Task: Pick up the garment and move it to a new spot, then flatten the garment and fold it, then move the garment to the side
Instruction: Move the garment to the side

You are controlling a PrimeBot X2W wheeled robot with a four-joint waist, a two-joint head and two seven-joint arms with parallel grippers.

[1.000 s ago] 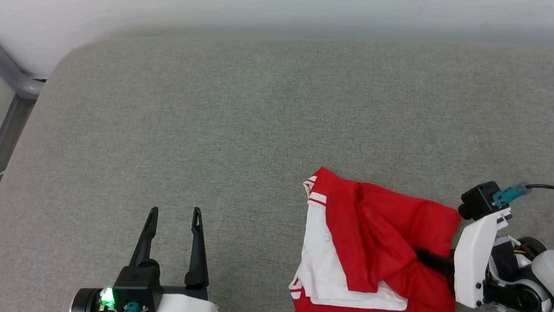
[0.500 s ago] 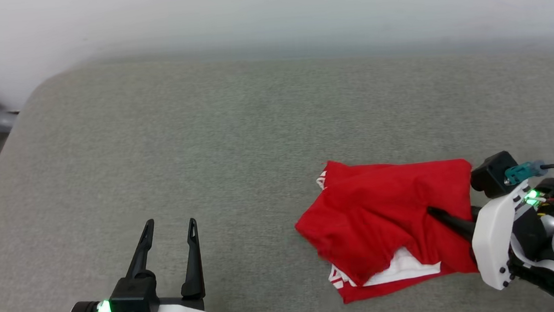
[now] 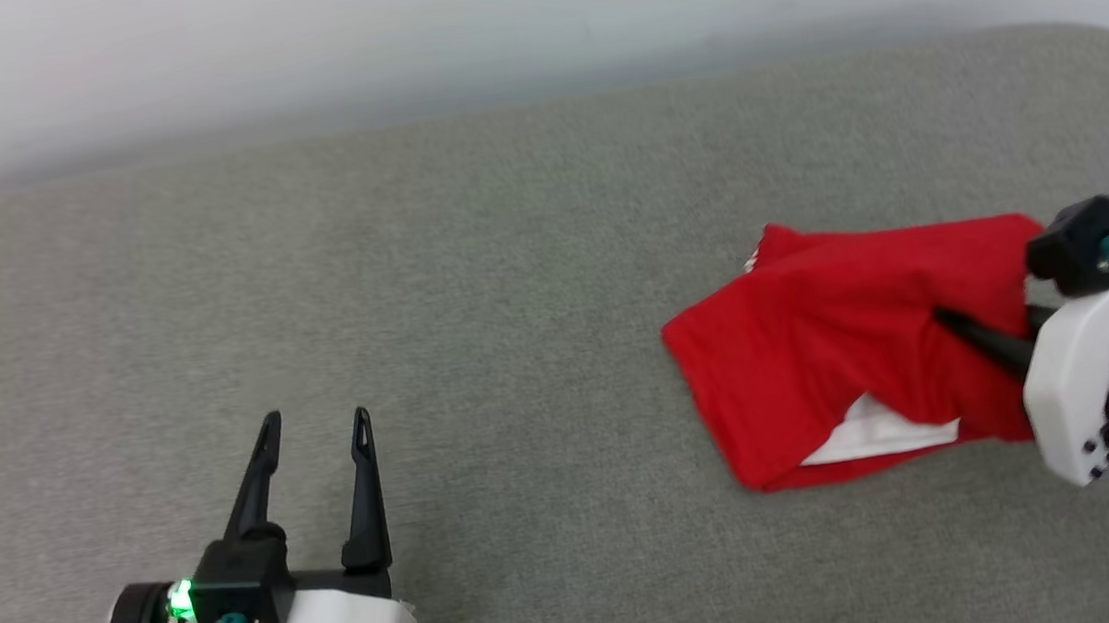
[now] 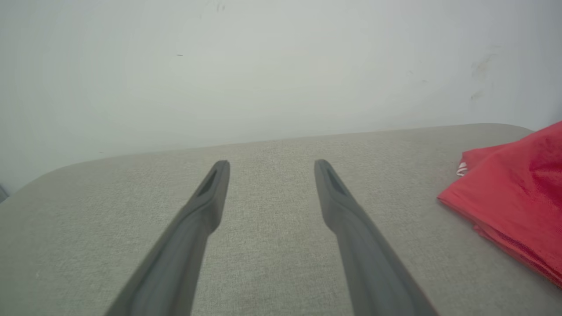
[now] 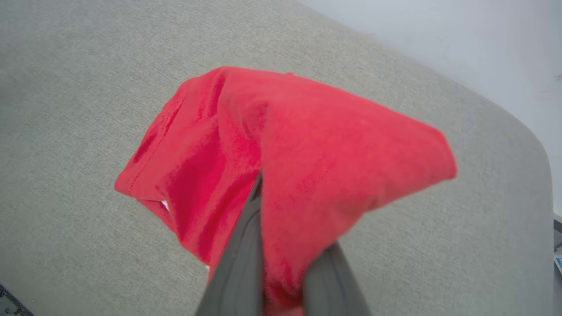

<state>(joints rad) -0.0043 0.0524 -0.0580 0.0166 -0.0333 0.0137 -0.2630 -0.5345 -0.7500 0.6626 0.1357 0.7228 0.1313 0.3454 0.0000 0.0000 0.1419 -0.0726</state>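
Since the two long dark fingers of the right gripper stand pressed nearly together with cloth bunched between them, we read them as clamped on the garment. It is a red jersey T-shirt gathered into a compact bundle, with a strip of white showing under its lower fold. From that pinch the red cloth spreads away like a tent. Its upper part looks raised, but we cannot tell whether the lower fold rests on the surface or hangs just clear of it.

A second ago the same bundle lay toward the front edge of the grey, fabric-covered cushion, with its white sleeve and striped trim open to view. Our head has turned rightward since, so the picture's shift alone is no guide. Yet the cushion's rounded far right corner now stands near the bundle, and the red layer has flopped over most of the white. We judge that the garment has been drawn toward the right side in the same unchanged grip.

Well apart, toward the front edge on the left, the left gripper holds its fingers spread wide and empty over bare cushion, as before. Beyond the far edge rises a pale plain wall.

For the task, this looks like a carrying step. The compact shape suggests the move aside after folding, though the pull has loosened the layers, which may want tidying once set down.
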